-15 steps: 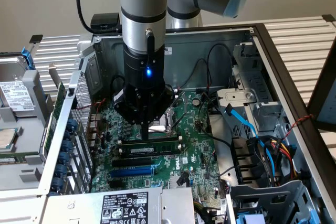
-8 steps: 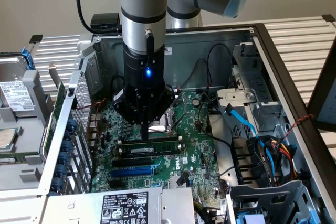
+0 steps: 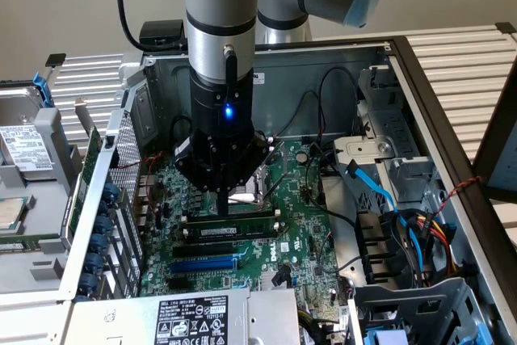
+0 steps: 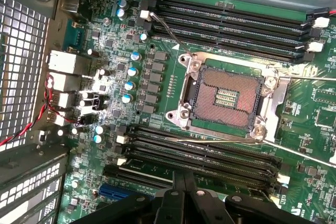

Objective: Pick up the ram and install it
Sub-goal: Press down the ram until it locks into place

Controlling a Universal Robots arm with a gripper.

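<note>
- Right now the gripper (image 3: 224, 199) stands with jaws closed tight, tips pressing down on the ram (image 3: 230, 225), a thin green stick with black chips lying in a memory slot (image 3: 226, 241) of the motherboard (image 3: 303, 224).
- It seems to push the stick, not hold it.
- If the stick sits skewed, I'd guess the hard press could bend it or leave a latch unlocked.
- The bare CPU socket (image 4: 227, 99) shows fine coppery pins inside a shiny steel frame; the other slots are long black plastic.
</note>
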